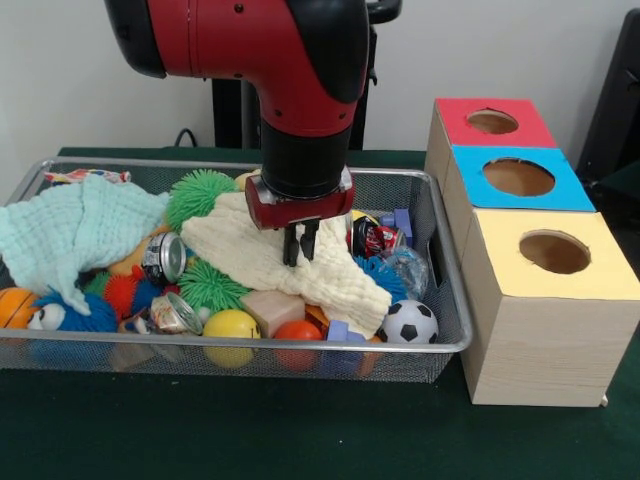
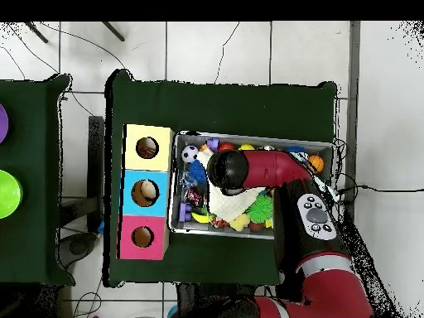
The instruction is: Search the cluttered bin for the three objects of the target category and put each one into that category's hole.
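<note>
A: The green surface (image 1: 300, 440) carries a wire mesh bin (image 1: 440, 300) and, to the right of the bin, a long wooden box (image 1: 540, 340) with three holes on top: red (image 1: 492, 121), blue (image 1: 518, 177) and yellow (image 1: 555, 252). What is the end effector (image 1: 301, 243) doing?

B: It is low over the middle of the bin, and its dark fingers (image 1: 292, 243) look nearly closed with their tips pressed into the cream cloth (image 1: 290, 262). I judge that it pinches a fold of this cloth, but I cannot be fully sure.

A: The target category is not stated. If it is cloth, how will it handle?

B: Soft, light and limp, I think. It will hang and drag, and it may pull small toys with it. A hold on a raised fold near its middle seems best. A second cloth, mint green (image 1: 70, 230), lies at the left end of the bin.

A: And the other contents?

B: Around the cream cloth I see green spiky balls (image 1: 200, 195), a small soccer ball (image 1: 410, 322), a yellow ball (image 1: 231, 328), a wooden block (image 1: 272, 310) and crushed cans (image 1: 162, 258).
</note>
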`<state>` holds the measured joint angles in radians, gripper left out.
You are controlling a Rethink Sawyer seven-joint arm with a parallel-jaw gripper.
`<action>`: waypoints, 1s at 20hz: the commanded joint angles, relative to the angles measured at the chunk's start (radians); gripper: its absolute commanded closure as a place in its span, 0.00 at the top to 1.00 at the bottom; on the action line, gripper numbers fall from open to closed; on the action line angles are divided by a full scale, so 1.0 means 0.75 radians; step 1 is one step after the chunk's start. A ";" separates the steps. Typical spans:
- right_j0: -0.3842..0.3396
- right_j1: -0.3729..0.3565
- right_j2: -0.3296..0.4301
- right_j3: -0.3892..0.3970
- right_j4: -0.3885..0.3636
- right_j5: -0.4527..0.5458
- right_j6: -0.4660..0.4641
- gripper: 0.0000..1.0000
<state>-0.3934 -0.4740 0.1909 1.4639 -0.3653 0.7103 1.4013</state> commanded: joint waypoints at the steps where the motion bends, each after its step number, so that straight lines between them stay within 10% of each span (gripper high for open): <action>1: -0.033 0.058 0.054 -0.017 -0.084 0.035 -0.087 0.00; 20: -0.231 -0.337 0.283 0.350 0.029 -0.123 -0.079 0.00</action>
<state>-0.5184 -0.6447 0.2901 1.5961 -0.3512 0.6762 1.4013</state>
